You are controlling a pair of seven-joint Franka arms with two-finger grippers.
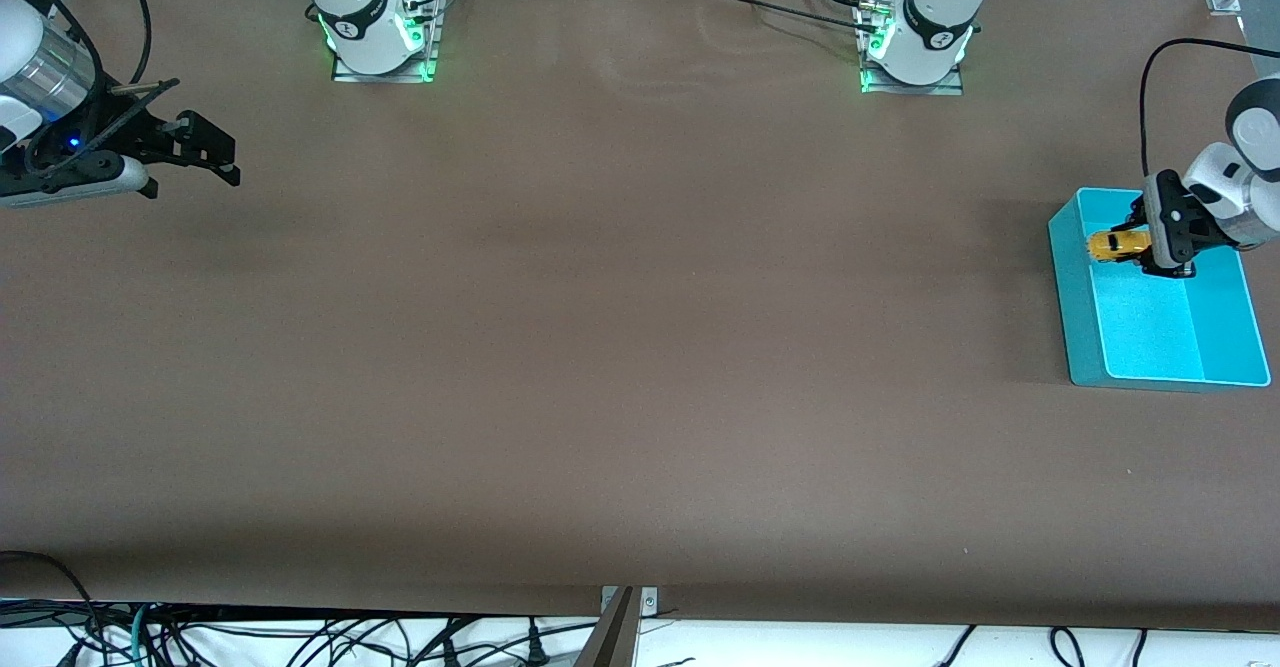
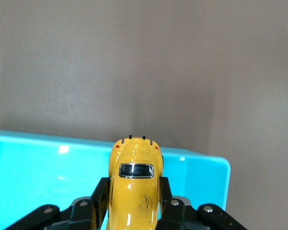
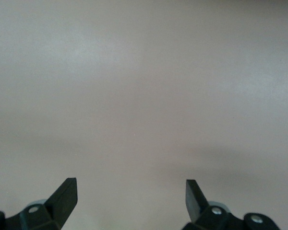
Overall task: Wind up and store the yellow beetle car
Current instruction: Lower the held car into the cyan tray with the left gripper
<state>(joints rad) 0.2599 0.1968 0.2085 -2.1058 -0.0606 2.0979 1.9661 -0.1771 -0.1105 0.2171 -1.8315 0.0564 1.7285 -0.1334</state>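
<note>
Yellow beetle car (image 1: 1118,244) clamped in left gripper (image 1: 1150,243) over teal bin (image 1: 1083,347); right gripper (image 1: 205,152) waits, fingers spread.

White rounded arms (image 1: 360,7) with green-lit bases (image 1: 380,67), black cables and black pincers (image 1: 205,152).

No readable text, labels, brand names, numbers or signs appear in any of the three views. The two robot arm bases (image 1: 380,32) at the top of the front view carry small dark round marks, but these are too small to read. The yellow beetle car (image 2: 134,189) shows no lettering.
</note>
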